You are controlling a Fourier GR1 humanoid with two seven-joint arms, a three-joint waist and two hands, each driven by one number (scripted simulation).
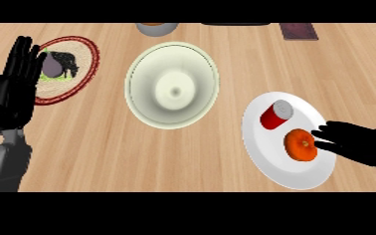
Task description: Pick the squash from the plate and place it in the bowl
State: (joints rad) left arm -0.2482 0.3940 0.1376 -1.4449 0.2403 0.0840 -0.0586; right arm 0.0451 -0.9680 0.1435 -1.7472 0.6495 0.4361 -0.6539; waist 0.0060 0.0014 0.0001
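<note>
We are seeing the orange squash (300, 145) lying on the white plate (294, 176). A red can (276, 114), its writing unreadable, is standing just beside it toward the bowl (172, 84). Our right hand (356, 147) is touching the squash's right edge with its fingers apart. Our left hand (18, 79) is resting open at the left edge, beside a red-rimmed plate (94, 62).

a kitchen — wooden counter (95, 144), bowl (172, 84), plate (294, 172) — tableware

Two hands, both open.
Left hand (18, 82) rests at left edge, fingers up; right hand (354, 147) shows low right, fingers stretched leftward.
</note>
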